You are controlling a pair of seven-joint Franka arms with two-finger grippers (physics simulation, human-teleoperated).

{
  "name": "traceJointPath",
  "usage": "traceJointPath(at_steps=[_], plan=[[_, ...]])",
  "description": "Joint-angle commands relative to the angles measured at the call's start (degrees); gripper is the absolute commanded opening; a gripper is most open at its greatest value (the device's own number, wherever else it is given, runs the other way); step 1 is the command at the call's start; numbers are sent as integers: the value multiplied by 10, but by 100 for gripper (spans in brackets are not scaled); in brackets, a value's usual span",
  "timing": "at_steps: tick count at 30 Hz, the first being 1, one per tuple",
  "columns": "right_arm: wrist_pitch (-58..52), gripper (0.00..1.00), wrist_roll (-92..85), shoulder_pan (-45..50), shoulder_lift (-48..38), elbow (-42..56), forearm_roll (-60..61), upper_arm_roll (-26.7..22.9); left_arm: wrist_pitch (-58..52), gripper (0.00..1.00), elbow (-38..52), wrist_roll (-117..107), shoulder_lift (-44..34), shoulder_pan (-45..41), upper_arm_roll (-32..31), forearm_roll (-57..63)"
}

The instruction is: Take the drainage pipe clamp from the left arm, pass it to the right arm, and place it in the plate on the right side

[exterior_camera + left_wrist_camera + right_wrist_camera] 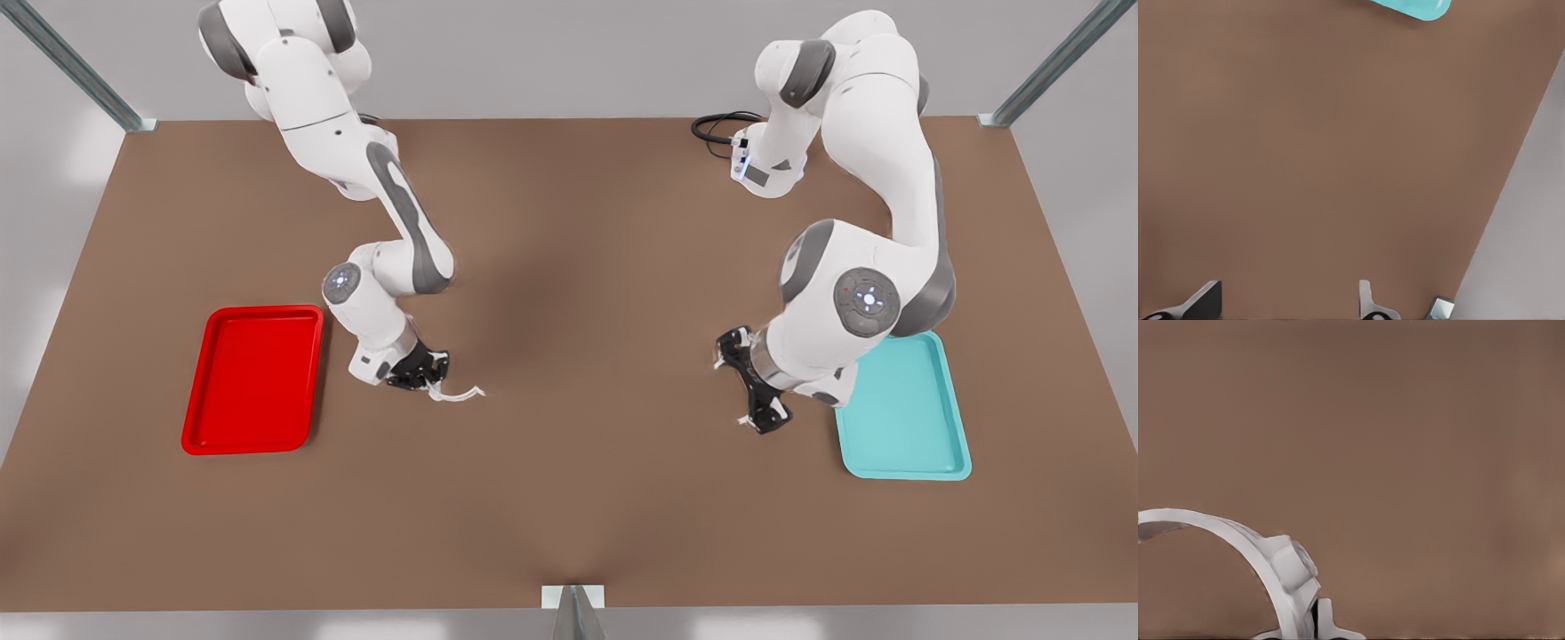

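A brown counter fills the scene, with pale grey walls behind it and metal posts at its corners. The clamp is a thin white plastic strap bent into a half-ring, with a short tab at its free end; in the right wrist view the clamp shows as a curved band with a raised boss near the held end. It hangs just above the counter, between the two trays and nearer the red one.

The right gripper sits on the arm at the front view's left, beside the red tray. Its fingers are pressed together on one end of the clamp, pinching it, and the rest of the strap sticks out toward the middle of the counter.

The left gripper is on the arm at the front view's right, well above the counter next to the teal tray. Its fingers are spread wide with bare counter between them, holding nothing. A corner of the teal tray appears in the left wrist view. The two grippers are well apart.
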Motion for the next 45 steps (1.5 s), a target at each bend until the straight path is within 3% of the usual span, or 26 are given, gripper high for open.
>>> traceJointPath(at_steps=[1, 2, 3, 7, 10, 22, 23, 24, 30, 32, 36, 38, 40, 41, 43, 45], plan=[[-20, 21, -246, -35, -50, -37, -1, -3, -197, 100, -57, 1134, -59, 46, -6, 49], [-55, 21, -299, -74, -74, -44, -1, -3, -129, 100, -176, 1288, -120, 107, -59, 48], [-80, 21, -340, -97, -82, -41, -2, -5, 2, 100, -309, 1270, -201, 116, -66, 47], [-139, 21, -489, -220, -61, -36, -17, -11, -134, 100, -276, 1270, -170, 112, -68, 75], [-141, 21, -595, -261, -40, -37, -34, -43, -135, 100, -276, 1267, -173, 116, -71, 74], [-141, 21, -683, -343, 32, 2, -34, -59, -169, 100, -257, 1253, -196, 135, -110, 85], [-141, 70, -682, -343, 37, 2, -34, -59, -169, 100, -258, 1253, -198, 147, -111, 60], [-141, 100, -682, -342, 38, 2, -33, -59, -183, 100, -251, 1253, -199, 144, -115, 71], [-154, 100, -682, -342, 33, 6, -33, -59, -229, 100, -250, 1255, -192, 165, -112, 70], [-241, 100, -675, -340, 29, 74, -34, -59, -241, 100, -252, 1257, -192, 161, -116, 66], [-456, 100, -530, -297, 29, 270, -46, -60, -240, 100, -251, 1253, -181, 152, -134, 58], [-692, 100, -26, -229, 27, 411, -229, -53, -238, 100, -251, 1253, -176, 153, -134, 62], [-769, 100, 76, -195, 21, 456, -262, -53, -245, 100, -251, 1254, -172, 155, -134, 60], [-790, 100, 114, -194, -14, 446, -272, -55, -252, 100, -252, 1255, -169, 158, -134, 57], [-713, 100, 155, -174, -91, 338, -301, -51, -260, 100, -251, 1253, -160, 161, -133, 48], [-727, 100, 229, -148, -105, 350, -284, -47, -262, 100, -251, 1257, -158, 182, -132, 48]])
